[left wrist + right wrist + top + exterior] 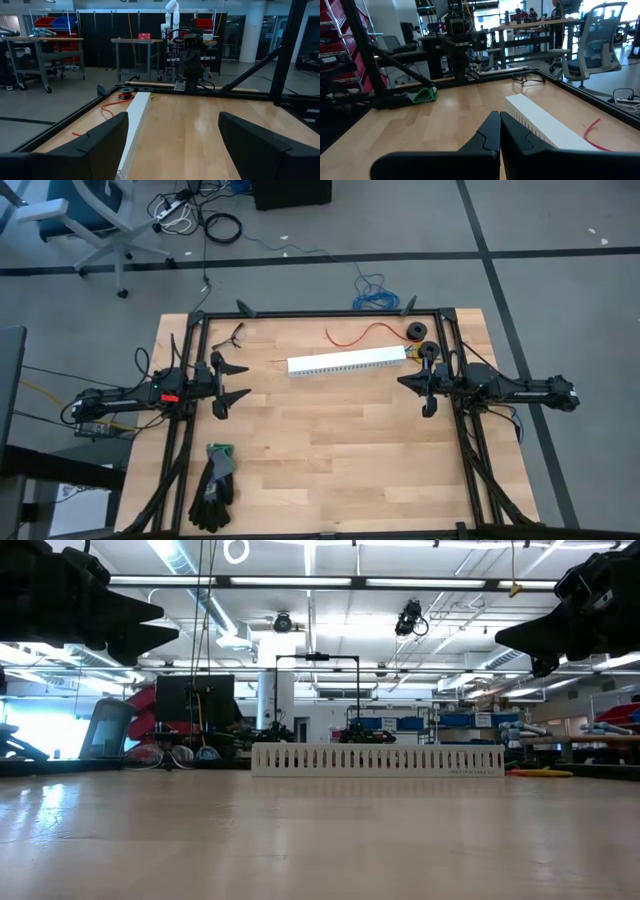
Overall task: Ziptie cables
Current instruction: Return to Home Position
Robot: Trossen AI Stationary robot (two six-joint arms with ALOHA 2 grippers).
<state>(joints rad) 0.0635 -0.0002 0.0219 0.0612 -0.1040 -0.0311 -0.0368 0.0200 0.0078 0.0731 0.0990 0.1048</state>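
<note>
The coloured cable bundle does not show plainly; only a bit of yellow lies at the right end of the white slotted channel, also seen low on the table. My left gripper hovers open over the table's left side, fingers wide apart, pointing toward the right arm. My right gripper hovers shut over the table's right side, just near of the channel's right end. Neither touches anything.
The channel lies flat across the far middle of the table. A single red wire and two black rolls lie beyond it. A small dark item sits at the far left. Gloves lie near left. Black frame rails edge the table.
</note>
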